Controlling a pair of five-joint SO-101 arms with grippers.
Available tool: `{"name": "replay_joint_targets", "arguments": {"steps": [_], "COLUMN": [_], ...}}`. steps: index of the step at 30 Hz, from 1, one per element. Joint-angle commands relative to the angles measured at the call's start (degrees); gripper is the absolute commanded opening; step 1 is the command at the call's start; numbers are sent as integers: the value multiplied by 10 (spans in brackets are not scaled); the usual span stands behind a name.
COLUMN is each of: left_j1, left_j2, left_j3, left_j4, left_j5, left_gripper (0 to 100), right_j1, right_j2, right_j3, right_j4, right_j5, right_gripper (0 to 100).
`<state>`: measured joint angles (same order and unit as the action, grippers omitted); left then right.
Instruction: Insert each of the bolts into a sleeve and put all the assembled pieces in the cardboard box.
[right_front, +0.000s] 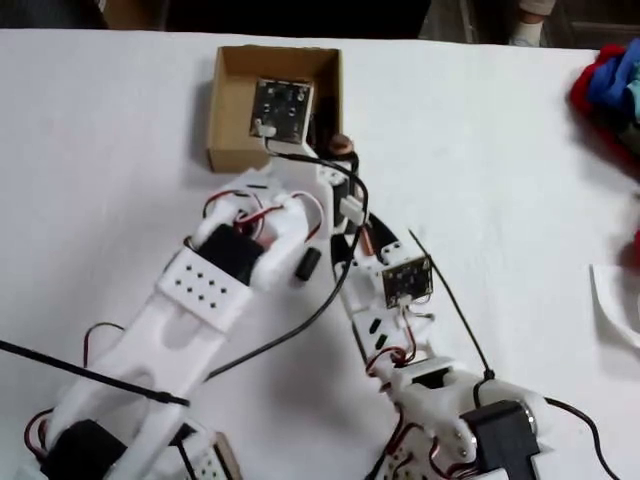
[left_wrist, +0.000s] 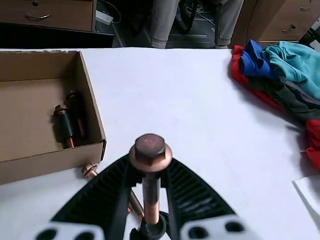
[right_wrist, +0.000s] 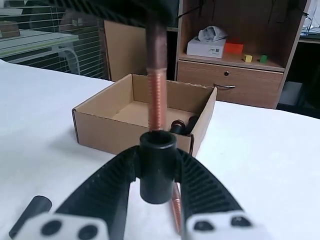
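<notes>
My left gripper (left_wrist: 149, 169) is shut on a copper bolt (left_wrist: 150, 150), gripped just under its hex head. My right gripper (right_wrist: 157, 165) is shut on a black sleeve (right_wrist: 157, 172) held upright. The bolt (right_wrist: 156, 75) comes down from above, and its threaded end sits in the sleeve's mouth. Both grippers meet just beside the cardboard box (right_front: 228, 110). Two assembled pieces (left_wrist: 67, 125) lie in the box (left_wrist: 30, 100). A loose bolt (left_wrist: 90, 171) lies on the table by the box corner, partly under the grippers. A loose black sleeve (right_front: 308, 263) lies on the table between the arms.
The white table (left_wrist: 200, 115) stretches open beyond the grippers. A heap of red, blue and teal cloth (right_front: 610, 90) lies at the table's far right edge. A black cable (right_front: 300, 320) crosses the table between the arms. A drawer cabinet (right_wrist: 230, 85) stands behind the box.
</notes>
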<state>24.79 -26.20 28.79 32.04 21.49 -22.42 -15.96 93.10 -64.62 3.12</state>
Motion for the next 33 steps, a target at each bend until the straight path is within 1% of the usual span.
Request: {"name": "replay_joint_targets", "arguments": {"steps": [1, 8, 13, 17, 33], "left_j1": [0, 0, 0, 0, 0], "left_j2": [-19, -19, -19, -21, -18], "left_j3": [-39, -37, -1, 23, 31], "left_j4": [-1, 4, -1, -25, -23], "left_j5": [7, 7, 7, 5, 5], "left_gripper": [24, 24, 24, 24, 24], "right_j1": [2, 2, 2, 2, 2], "right_j2": [-24, -24, -24, -24, -24], "right_j3": [-21, -21, -21, -21, -21], "right_j4": [0, 0, 0, 0, 0], "right_j5": [4, 4, 4, 4, 4], "right_gripper": [20, 20, 20, 20, 20]}}
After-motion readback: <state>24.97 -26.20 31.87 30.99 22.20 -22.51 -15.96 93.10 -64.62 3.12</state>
